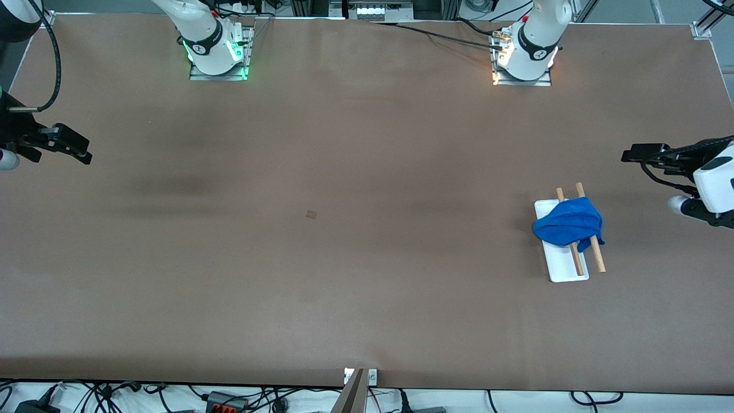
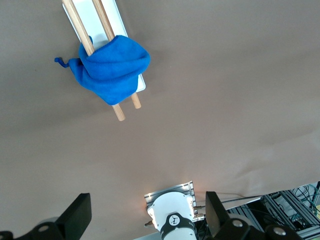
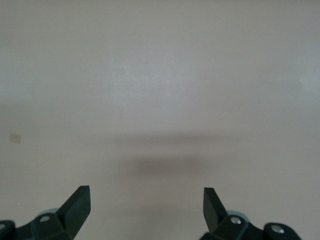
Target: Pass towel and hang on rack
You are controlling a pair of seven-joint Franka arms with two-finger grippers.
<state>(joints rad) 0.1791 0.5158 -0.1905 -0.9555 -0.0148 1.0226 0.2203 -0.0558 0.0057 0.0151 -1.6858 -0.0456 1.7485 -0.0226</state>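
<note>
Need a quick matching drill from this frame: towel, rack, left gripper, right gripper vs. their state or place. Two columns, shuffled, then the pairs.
1. towel
2. rack
3. left gripper
4. right gripper

A. open, over bare table at the right arm's end
B. stands on the table, white base, two wooden rods
C. draped over both rods
D. open, up beside the rack at the left arm's end

Pairs: 1-C, 2-B, 3-D, 4-A

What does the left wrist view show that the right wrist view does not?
Only the left wrist view shows the towel draped over the two rods of the rack, plus the left arm's base. Only the right wrist view shows a small square mark on the table. Both share bare brown tabletop and an open, empty gripper: the left gripper, the right gripper.
</note>
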